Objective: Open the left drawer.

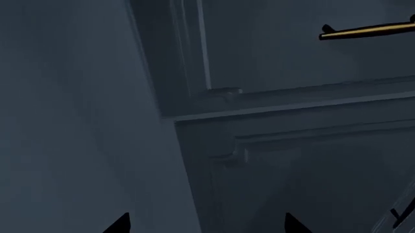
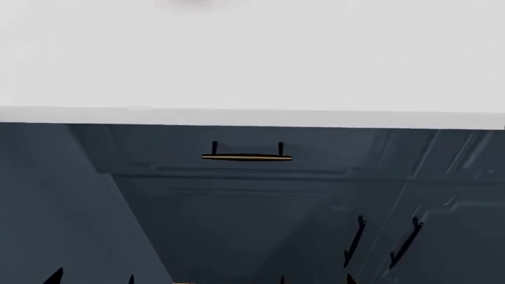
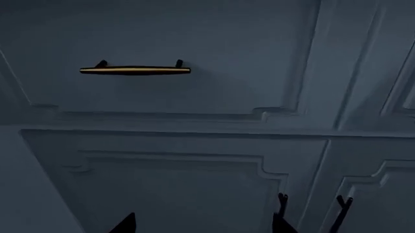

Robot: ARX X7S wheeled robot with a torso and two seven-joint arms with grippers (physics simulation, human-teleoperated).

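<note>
We are facing the left drawer, shut beneath the white desk, its brass handle untouched. Our left hand and right hand are hanging low with fingers apart.

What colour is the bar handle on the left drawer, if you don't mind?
Brass-gold bar handle on black posts; the right wrist view shows it best.

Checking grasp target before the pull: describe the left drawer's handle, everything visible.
The handle is one slim horizontal brass-looking bar on two short black posts, centred on the left drawer, whose dark slate-blue framed front looks shut just under the white countertop. Nothing touches it. The right pincer and left pincer show only dark fingertips, well short of it.
</note>
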